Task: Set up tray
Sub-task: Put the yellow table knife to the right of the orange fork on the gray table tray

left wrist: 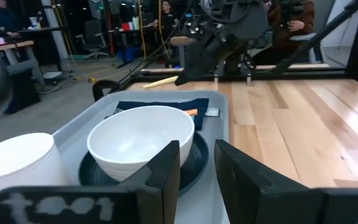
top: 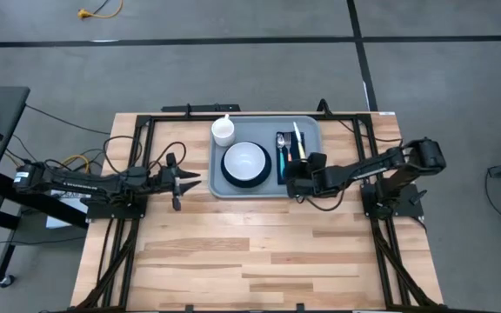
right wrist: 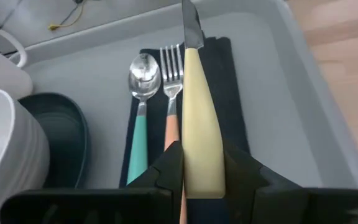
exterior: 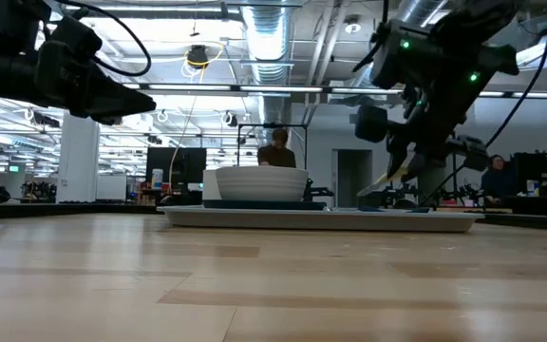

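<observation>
The light blue-grey tray [top: 218,186] lies at the table's far middle. On it stand a white mug [top: 223,130] and a white bowl [top: 246,161] on a dark teal plate [right wrist: 61,130]. A navy napkin [right wrist: 235,93] at the tray's right side carries a teal-handled spoon [right wrist: 140,112] and an orange-handled fork [right wrist: 171,93]. My right gripper [top: 301,162] is over the napkin, shut on a cream-handled knife [top: 297,139]. My left gripper [top: 190,179] hangs just left of the tray, its fingers [left wrist: 166,165] a little apart and empty. My right gripper pinches the knife's cream handle [right wrist: 197,158] between its two fingers, near the handle's free end. The knife lies along the fingers, blade [right wrist: 190,25] pointing away toward the table's far edge. The fingers slant down from the right. The knife [exterior: 394,174] is tilted, above the napkin beside the fork.
Bare wooden table [top: 250,252] spreads over the whole near half. Black frame rails [top: 137,139] run along both sides and the far edge. People [exterior: 276,150] are in the room beyond the table.
</observation>
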